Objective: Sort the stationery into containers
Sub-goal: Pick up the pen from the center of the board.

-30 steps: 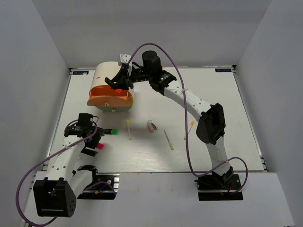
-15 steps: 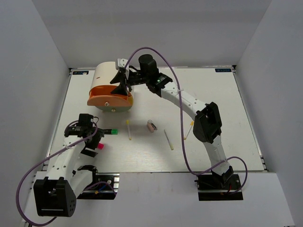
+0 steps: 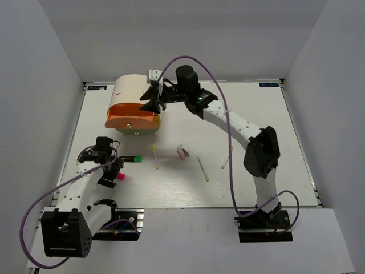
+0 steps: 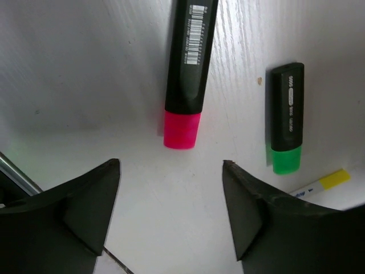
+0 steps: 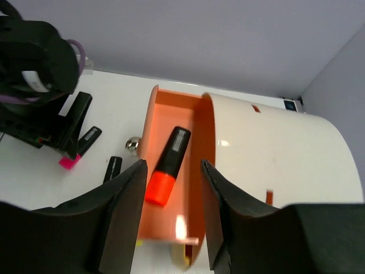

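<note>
We've got the orange drawer [image 5: 171,114] open at the front of the cream organiser [image 5: 274,154], with an orange-tipped highlighter [image 5: 168,165] lying inside. The right fingers [image 5: 122,211] are partly open at the drawer. The left fingers [image 4: 74,205] are spread, holding nothing, over a pink highlighter [image 4: 183,68] and a green highlighter [image 4: 285,114] on the white desk [image 3: 256,114], well apart from the organiser.
</note>
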`<state>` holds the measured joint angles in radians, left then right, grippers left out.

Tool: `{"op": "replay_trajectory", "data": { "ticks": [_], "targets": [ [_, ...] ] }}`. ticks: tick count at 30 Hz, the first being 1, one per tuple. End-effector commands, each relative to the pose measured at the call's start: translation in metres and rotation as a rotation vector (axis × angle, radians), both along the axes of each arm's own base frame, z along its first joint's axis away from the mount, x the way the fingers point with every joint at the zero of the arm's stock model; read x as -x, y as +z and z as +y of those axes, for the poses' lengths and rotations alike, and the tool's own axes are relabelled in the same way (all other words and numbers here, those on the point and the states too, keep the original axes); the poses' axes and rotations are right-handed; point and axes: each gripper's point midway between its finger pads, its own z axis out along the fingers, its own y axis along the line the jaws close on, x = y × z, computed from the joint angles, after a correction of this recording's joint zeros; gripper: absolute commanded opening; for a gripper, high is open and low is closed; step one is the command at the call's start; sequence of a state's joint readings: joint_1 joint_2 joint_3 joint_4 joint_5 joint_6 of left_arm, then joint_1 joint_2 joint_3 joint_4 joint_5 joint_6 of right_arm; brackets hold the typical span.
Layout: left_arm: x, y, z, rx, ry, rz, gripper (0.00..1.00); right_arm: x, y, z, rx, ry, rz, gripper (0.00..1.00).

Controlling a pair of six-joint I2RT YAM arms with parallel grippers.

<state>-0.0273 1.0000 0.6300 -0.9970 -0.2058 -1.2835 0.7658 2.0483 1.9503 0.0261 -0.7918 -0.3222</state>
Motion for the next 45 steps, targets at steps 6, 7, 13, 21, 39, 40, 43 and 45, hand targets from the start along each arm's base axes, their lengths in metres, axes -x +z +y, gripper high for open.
{"op": "replay_trajectory", "data": {
  "ticks": [6,7,13,21,39,40,43,45],
  "targets": [
    [-0.01,-0.015,0.011,-0.058,0.024,0.052,0.75,-0.005,0.05,-0.09,-0.048,-0.206,-0.109,0.48],
    [-0.012,-0.017,0.013,-0.071,0.017,0.056,0.75,-0.004,0.05,-0.104,-0.043,-0.235,-0.104,0.48],
    [-0.021,-0.026,0.019,-0.098,0.011,0.087,0.7,-0.016,0.039,-0.156,-0.026,-0.35,-0.065,0.48],
    [-0.029,-0.036,0.02,-0.101,0.0,0.121,0.65,-0.007,0.006,-0.192,0.009,-0.403,-0.013,0.51],
    [-0.057,0.088,-0.019,0.034,-0.217,-0.288,0.03,-0.006,-0.028,-0.247,0.057,-0.531,0.034,0.58],
    [-0.058,0.1,-0.023,0.042,-0.244,-0.33,0.01,-0.004,-0.031,-0.248,0.062,-0.531,0.039,0.58],
    [-0.071,0.146,-0.039,0.09,-0.327,-0.485,0.0,-0.002,-0.036,-0.252,0.071,-0.531,0.044,0.49],
    [-0.078,0.181,-0.047,0.114,-0.369,-0.588,0.0,-0.001,-0.037,-0.255,0.072,-0.532,0.043,0.45]
  ]
}}
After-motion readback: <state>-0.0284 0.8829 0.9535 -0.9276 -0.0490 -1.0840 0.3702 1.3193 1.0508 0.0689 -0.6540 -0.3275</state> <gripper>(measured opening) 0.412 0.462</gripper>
